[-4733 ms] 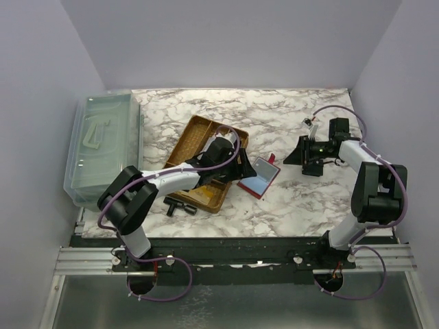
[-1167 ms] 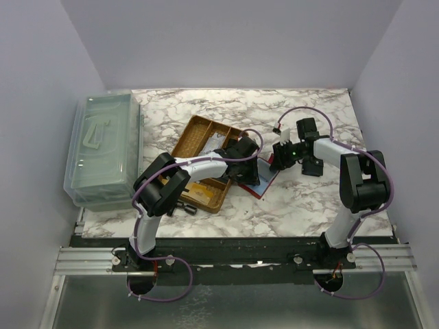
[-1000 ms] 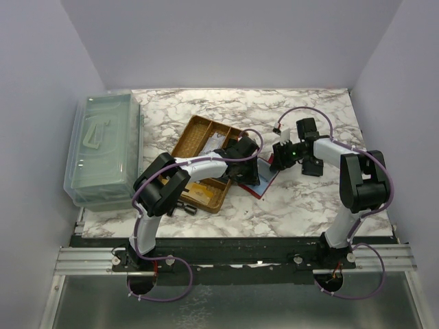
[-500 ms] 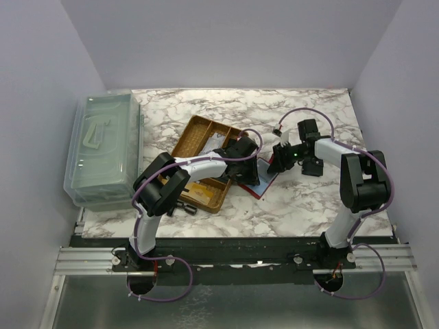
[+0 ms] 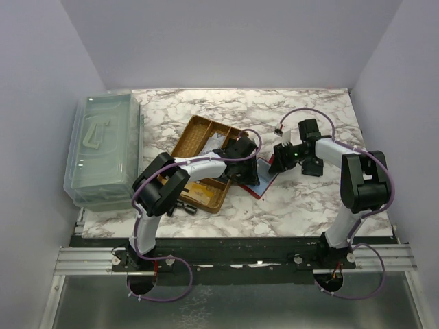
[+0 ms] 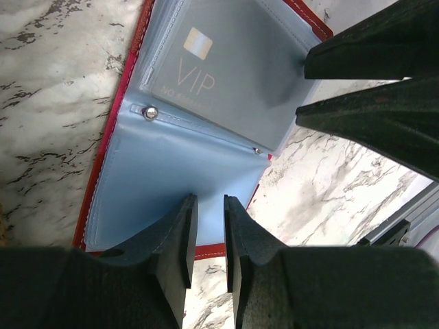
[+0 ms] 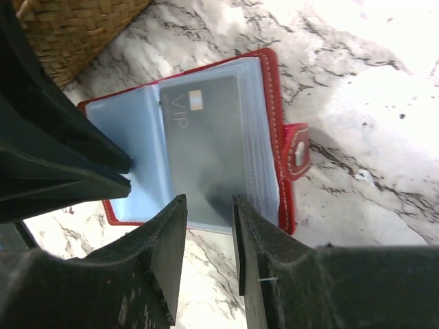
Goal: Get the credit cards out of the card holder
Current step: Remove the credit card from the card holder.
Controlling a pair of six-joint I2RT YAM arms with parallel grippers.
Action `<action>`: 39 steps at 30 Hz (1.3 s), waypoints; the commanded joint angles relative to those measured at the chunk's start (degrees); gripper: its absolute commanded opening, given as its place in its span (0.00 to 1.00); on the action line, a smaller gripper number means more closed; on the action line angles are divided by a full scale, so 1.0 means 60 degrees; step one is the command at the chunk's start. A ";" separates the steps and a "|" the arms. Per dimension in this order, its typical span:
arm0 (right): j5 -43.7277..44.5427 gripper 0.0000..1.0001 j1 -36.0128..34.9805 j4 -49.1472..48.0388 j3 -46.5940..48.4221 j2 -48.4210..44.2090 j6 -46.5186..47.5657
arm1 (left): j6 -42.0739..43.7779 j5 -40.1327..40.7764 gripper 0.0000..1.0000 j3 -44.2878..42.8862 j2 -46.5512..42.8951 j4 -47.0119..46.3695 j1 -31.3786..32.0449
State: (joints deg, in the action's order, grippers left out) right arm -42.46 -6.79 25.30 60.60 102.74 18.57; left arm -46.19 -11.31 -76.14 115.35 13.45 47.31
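Observation:
The red card holder (image 5: 265,181) lies open on the marble table, its blue plastic sleeves (image 6: 161,175) facing up. A grey "VIP" credit card (image 7: 204,133) sits inside one clear sleeve (image 6: 230,79). My left gripper (image 6: 208,200) stands over the holder's blank blue page with its jaws a narrow gap apart and nothing between them (image 5: 248,170). From the opposite side, my right gripper (image 7: 206,200) is open, its fingertips at the near edge of the card's sleeve (image 5: 277,163). The red snap tab (image 7: 298,152) sticks out at the holder's right.
A wicker tray (image 5: 194,134) lies just left of the holder, under my left arm. A clear lidded plastic box (image 5: 103,147) stands at the table's left edge. A small black part (image 5: 182,206) lies near the front edge.
Since several seconds ago both grippers have come in over the holder. Over the last second the arms barely moved; the right jaws have spread slightly.

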 commanded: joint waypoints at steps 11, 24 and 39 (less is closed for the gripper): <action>0.1750 0.42 0.0062 -0.0351 -0.0178 -0.0402 0.0159 | 0.0097 0.0215 0.29 0.0400 0.0023 0.0571 -0.0086; -0.0819 0.37 0.0047 0.0396 -0.0163 -0.0569 0.0730 | 0.0067 0.0164 0.29 0.0400 0.0023 0.0541 -0.0086; 0.1837 0.43 0.0048 -0.0165 -0.0088 -0.0413 0.0162 | -0.0017 0.0048 0.31 0.0407 -0.0004 0.0482 -0.0130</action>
State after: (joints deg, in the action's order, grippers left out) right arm -35.16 -6.66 25.02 59.64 100.68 19.42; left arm -46.76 -11.81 -75.88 115.28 13.02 47.11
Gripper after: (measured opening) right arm 0.430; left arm 0.300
